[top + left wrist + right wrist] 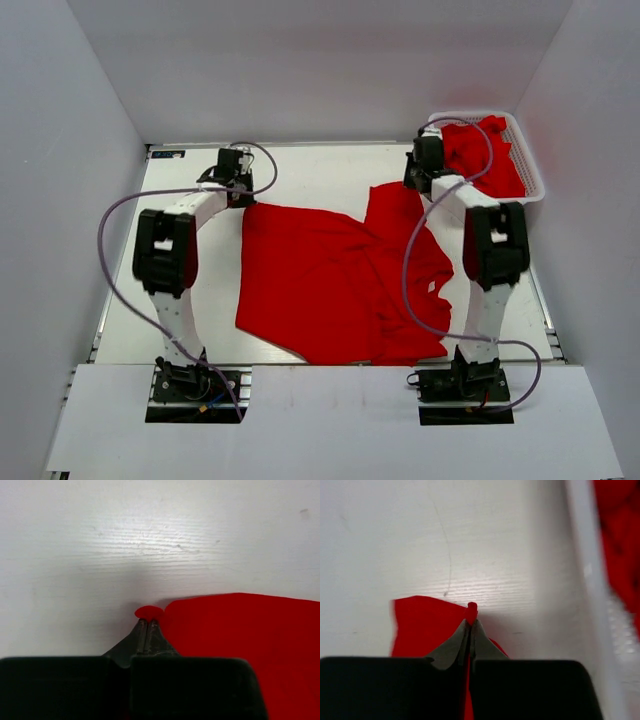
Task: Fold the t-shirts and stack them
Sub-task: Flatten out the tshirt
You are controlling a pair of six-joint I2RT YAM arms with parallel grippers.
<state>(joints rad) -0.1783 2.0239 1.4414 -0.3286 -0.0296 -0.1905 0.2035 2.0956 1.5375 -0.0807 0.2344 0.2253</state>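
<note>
left hand (pixel 145 624) is clenched on a far corner of the spread t-shirt (pixel 240 645), which lies to its right on the bench (pixel 150 540). right hand (pixel 471 624) pinches the other far corner, cloth trailing to its left. that edge runs hand to hand. just right of the right hand, the basket (pixel 580 555) holds more shirts (pixel 620 530), likely clear of a pull.

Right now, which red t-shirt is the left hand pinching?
The t-shirt spread flat on the table, by its far corner; others lie bunched in the mesh basket.
</note>
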